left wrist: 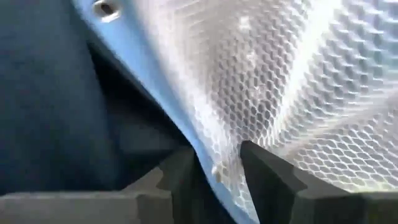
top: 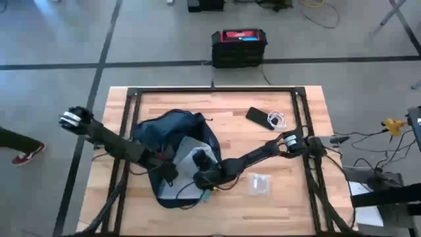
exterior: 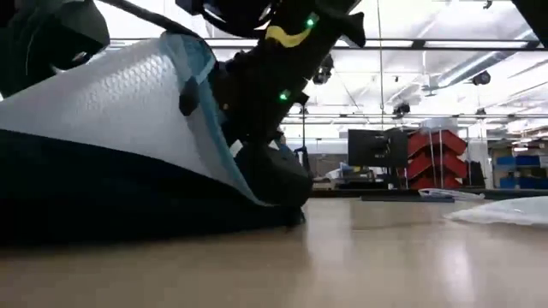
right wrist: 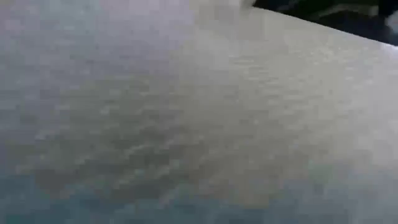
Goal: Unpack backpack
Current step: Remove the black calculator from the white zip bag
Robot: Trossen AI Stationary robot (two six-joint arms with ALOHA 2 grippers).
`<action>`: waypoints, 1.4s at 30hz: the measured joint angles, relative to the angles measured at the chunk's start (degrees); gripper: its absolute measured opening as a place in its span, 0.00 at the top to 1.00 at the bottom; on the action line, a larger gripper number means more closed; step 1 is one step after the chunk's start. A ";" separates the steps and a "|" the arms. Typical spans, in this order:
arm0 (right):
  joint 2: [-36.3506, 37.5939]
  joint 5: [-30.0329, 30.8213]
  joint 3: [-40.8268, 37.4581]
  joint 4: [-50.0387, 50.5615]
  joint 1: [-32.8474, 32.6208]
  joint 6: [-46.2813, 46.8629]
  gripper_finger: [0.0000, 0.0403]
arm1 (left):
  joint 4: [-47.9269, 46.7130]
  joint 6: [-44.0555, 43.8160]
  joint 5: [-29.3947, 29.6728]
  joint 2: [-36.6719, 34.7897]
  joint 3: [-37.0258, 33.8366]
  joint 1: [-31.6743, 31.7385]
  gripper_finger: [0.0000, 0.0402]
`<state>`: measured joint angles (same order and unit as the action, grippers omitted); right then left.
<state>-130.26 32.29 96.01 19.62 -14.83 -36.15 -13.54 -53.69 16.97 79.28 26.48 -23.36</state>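
Listing left to right across the counter (top: 289,204), as seen from above.

Left claw (left wrist: 217,171): at about 8 o'clock, at the bag's open mouth. Its two fingers are pinched nearly together on the edge of the pale mesh lining (left wrist: 292,93), with the blue trim caught between them.

Backpack (top: 168,128): dark navy, slumped on its side left of centre, mouth gaping toward 6 o'clock, pale lining showing.

Right claw (top: 202,172): reaching in from 3 o'clock, over the bag's mouth near centre. Its wrist camera is filled by pale fabric; whether the fingers are apart or closed, or hold anything, cannot be told.

Clear packet (top: 259,185): flat on the counter at 5 o'clock, apart from the bag.

Phone (top: 257,118) with white cable (top: 277,120): at 1 o'clock, well apart from the bag.

Risks, judged: the left pinch is on thin mesh and could slip, letting the mouth fall shut on the right claw; the right claw may snag lining instead of contents; the arms work close together and could collide.

Hidden: the bag's contents; the right fingertips; the bag's far side in the low view.
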 joint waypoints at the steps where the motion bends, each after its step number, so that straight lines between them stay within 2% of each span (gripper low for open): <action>1: -0.02 0.26 0.00 -1.50 0.38 -0.87 0.41 | 0.84 0.67 0.02 -0.02 -0.12 0.00 0.70; 7: -0.08 3.93 0.04 -11.21 1.66 -2.91 0.48 | 4.54 3.81 -0.31 0.20 -0.20 0.00 0.70; 10: -0.08 4.55 0.48 -10.90 1.55 -4.43 0.54 | 5.12 5.10 -0.39 0.22 -0.20 0.00 0.70; 13: -0.15 4.27 0.98 -7.92 1.55 -3.54 0.65 | 5.19 5.80 -0.28 0.22 -0.18 0.00 0.70; 18: 0.26 2.44 1.21 -2.18 0.93 -0.49 0.90 | 5.49 7.06 0.81 0.18 -0.15 -0.04 0.70; 24: 3.15 1.17 1.20 4.81 -2.15 5.51 0.91 | 5.52 7.46 1.11 0.22 -0.31 -0.11 0.70; 34: 14.89 -0.73 1.18 14.15 -10.34 15.16 0.92 | 6.10 5.32 2.26 0.02 -2.82 -0.25 0.70; 38: 20.10 -4.65 1.18 24.56 -13.46 24.45 0.92 | 7.24 5.29 2.67 0.02 -3.04 -0.92 0.70; 42: 24.13 -5.60 1.16 41.41 -15.54 37.76 0.92 | 9.77 6.50 3.27 0.00 -3.17 -1.62 0.70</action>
<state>-106.13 26.69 97.17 61.04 -30.37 1.61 -3.77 -47.19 20.24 79.29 23.31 -24.97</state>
